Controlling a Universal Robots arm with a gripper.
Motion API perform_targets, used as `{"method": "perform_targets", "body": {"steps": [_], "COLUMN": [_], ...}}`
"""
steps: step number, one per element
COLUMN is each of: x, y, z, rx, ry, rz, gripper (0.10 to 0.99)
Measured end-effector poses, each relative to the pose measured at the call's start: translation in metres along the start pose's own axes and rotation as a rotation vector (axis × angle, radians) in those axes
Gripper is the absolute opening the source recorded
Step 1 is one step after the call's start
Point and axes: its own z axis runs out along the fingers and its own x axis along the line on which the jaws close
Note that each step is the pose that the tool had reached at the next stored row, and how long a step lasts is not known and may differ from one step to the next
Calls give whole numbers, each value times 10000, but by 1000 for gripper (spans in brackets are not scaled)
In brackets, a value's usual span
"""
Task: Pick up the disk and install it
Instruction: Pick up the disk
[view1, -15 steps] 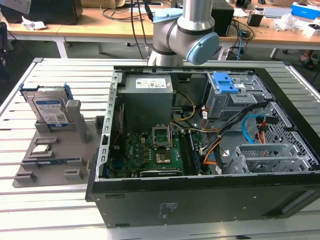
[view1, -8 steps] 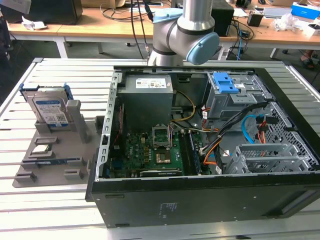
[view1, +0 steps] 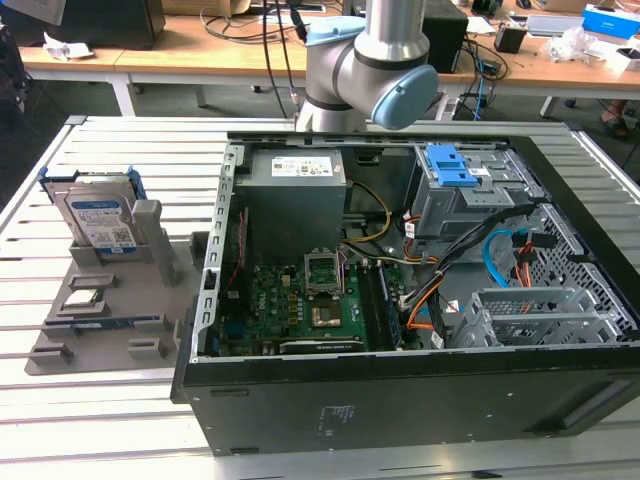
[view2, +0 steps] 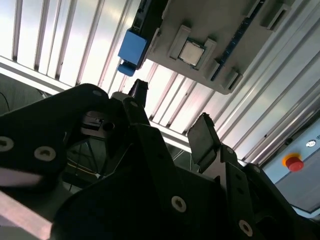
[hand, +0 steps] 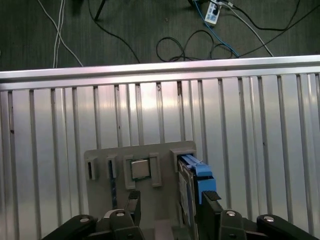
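One disk upright in grey holder, spread pincer above, not touching

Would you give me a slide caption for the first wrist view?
Open pincer pointed at the grey tray on the slatted table, where the disk stands upright beside a chip.

Disk part-hidden by gripper; arm cut @ edge.

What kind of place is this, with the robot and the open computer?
Probably a robotics lab or workshop. A robot arm rises behind an open computer case on a slatted metal table, and wooden desks strewn with cables line the back.
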Motion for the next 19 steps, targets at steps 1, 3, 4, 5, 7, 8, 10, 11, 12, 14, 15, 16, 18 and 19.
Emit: {"method": "perform_targets", "body": {"steps": [1, 3, 4, 5, 7, 8, 10, 11, 12, 14, 15, 16, 18, 19], "x": [-23, -64, -81, -93, -110, -123, -141, -147, -151, -157, -158, -159, -158, -159], "y": [0, -1, -2, -4, -10, -15, -24, -29, -34, -42, -45, -46, -53, -58], "z": [1, 1, 1, 2, 2, 2, 2, 2, 2, 2, 4, 6, 12, 19], "rx": [0, 0, -1, -1, -1, 0, 0, 0, 1, 1, 1, 2, 0, 1], "ry": [0, 0, 1, 0, 1, 4, 7, 10, 12, 14, 14, 13, 17, 19], "rz": [0, 0, 0, 0, -1, 0, 0, 0, -2, -1, 1, 2, 1, 1], "gripper": [600, 600, 600, 600, 600, 600, 600, 600, 600, 600, 600, 600, 600, 600]}}
